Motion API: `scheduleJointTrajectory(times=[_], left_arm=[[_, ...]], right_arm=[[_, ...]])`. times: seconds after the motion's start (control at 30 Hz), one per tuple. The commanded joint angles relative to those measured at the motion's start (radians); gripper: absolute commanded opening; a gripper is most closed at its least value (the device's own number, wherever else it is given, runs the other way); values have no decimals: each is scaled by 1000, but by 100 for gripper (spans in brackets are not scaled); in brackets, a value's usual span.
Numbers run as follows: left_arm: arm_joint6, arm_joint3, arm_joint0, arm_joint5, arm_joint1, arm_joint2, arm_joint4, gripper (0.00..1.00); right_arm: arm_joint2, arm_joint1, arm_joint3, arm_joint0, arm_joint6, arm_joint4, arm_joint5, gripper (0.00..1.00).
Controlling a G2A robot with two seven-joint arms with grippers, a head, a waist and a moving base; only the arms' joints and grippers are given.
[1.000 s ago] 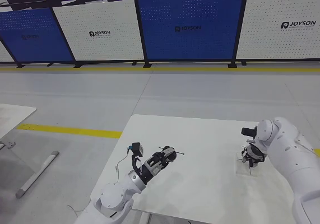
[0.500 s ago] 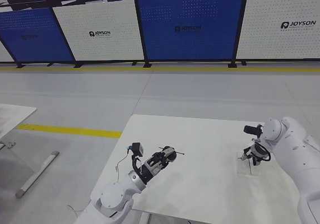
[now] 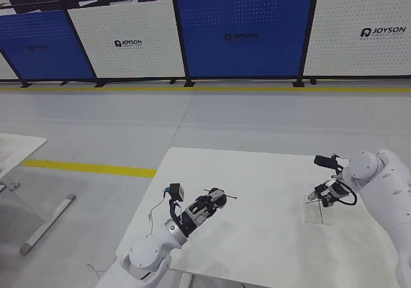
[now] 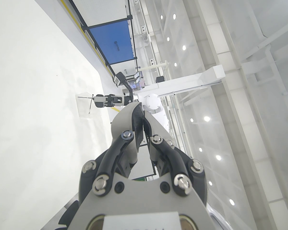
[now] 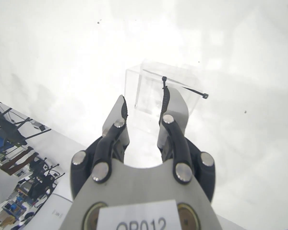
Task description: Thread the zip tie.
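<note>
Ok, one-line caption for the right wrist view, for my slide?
Right gripper open in front of a clear box on the white table, a black zip tie lying across the box's top.

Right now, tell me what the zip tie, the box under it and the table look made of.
Zip tie: black plastic, probably nylon; thin strap with a blocky head.
Box: clear hard plastic, likely acrylic; see-through walls, glossy edges.
Table: smooth white top, maybe laminate; soft glare, material uncertain.
</note>
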State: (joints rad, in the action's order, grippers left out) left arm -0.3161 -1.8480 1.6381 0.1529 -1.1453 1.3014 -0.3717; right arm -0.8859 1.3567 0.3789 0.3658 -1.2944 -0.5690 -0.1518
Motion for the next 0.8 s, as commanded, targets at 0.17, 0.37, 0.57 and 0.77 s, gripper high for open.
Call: scheduleJointTrajectory(times=[0.17, 0.37, 0.57, 0.77], left_arm=[[0, 0, 0, 0, 0, 0, 0, 0], [0, 0, 0, 0, 0, 0, 0, 0], [0, 0, 0, 0, 0, 0, 0, 0], [0, 0, 0, 0, 0, 0, 0, 0]], right_arm=[[-126, -92, 214, 93, -10, 44, -27, 46], [-295, -186, 615, 325, -58, 38, 41, 100], [-295, -186, 615, 325, -58, 38, 41, 100], [-299, -186, 642, 347, -33, 74, -20, 100]])
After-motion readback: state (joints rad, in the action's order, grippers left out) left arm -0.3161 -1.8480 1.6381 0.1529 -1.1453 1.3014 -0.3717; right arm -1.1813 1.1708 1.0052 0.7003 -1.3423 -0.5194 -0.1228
